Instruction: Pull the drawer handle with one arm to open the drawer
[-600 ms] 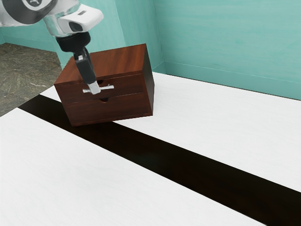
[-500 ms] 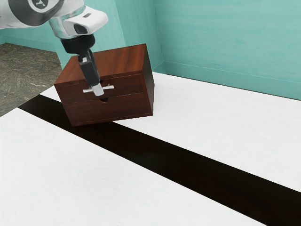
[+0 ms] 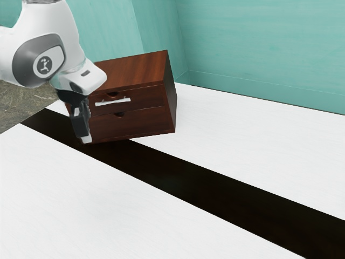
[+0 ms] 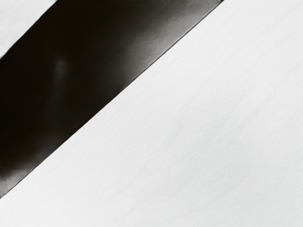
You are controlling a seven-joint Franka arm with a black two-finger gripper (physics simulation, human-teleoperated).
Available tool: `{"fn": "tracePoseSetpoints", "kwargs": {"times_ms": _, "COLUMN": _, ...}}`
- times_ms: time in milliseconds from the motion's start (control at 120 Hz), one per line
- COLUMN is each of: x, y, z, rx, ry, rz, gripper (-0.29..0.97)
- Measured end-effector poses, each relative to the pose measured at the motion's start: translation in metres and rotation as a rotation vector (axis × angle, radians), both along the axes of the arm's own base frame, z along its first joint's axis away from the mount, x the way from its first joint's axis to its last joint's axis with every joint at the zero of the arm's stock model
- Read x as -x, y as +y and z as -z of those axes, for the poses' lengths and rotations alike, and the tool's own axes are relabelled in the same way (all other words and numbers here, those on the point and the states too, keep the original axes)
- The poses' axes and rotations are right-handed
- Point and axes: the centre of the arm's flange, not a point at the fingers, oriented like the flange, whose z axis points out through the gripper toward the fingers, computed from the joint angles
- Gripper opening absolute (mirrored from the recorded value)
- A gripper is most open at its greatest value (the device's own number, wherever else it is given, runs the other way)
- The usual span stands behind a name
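- Dropping away from the thin silver drawer handle, the black two-finger gripper now hangs by the lower corner of the dark wooden box, on the exterior view's left.
- How far it is open I cannot tell; it holds nothing.
- The white arm bends steeply down over the white desk.
- The upper drawer looks flush, so I judge it unopened and in need of a fresh grasp.

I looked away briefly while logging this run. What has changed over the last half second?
The gripper has left the handle of the upper drawer and swung down toward the exterior view's left. It now hangs by the wooden box's lower front corner. The handle is free. The box sits where it was, and the drawer looks no further out.
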Motion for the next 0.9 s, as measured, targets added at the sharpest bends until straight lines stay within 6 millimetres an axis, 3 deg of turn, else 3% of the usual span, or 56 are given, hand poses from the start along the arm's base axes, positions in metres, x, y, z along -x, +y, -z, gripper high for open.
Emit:
{"fn": "tracePoseSetpoints", "kwargs": {"times_ms": 108, "x": -0.015, "y": -0.005, "z": 0.002, "rx": -0.064, "ry": -0.062, "rz": 0.062, "gripper": 0.68}}
{"fn": "tracePoseSetpoints", "kwargs": {"times_ms": 217, "x": -0.024, "y": 0.005, "z": 0.001, "rx": -0.104, "ry": -0.103, "rz": 0.076, "gripper": 0.68}}
{"fn": "tracePoseSetpoints", "kwargs": {"times_ms": 375, "x": -0.037, "y": 0.019, "z": 0.015, "rx": -0.129, "ry": -0.107, "rz": 0.093, "gripper": 0.52}}
{"fn": "tracePoseSetpoints", "kwargs": {"times_ms": 533, "x": -0.063, "y": 0.050, "z": 0.036, "rx": -0.173, "ry": -0.120, "rz": 0.117, "gripper": 0.41}}
{"fn": "tracePoseSetpoints", "kwargs": {"times_ms": 675, "x": -0.075, "y": 0.098, "z": 0.041, "rx": -0.214, "ry": -0.151, "rz": 0.113, "gripper": 0.37}}
{"fn": "tracePoseSetpoints", "kwargs": {"times_ms": 900, "x": -0.103, "y": 0.129, "z": 0.044, "rx": -0.190, "ry": -0.211, "rz": 0.141, "gripper": 0.34}}
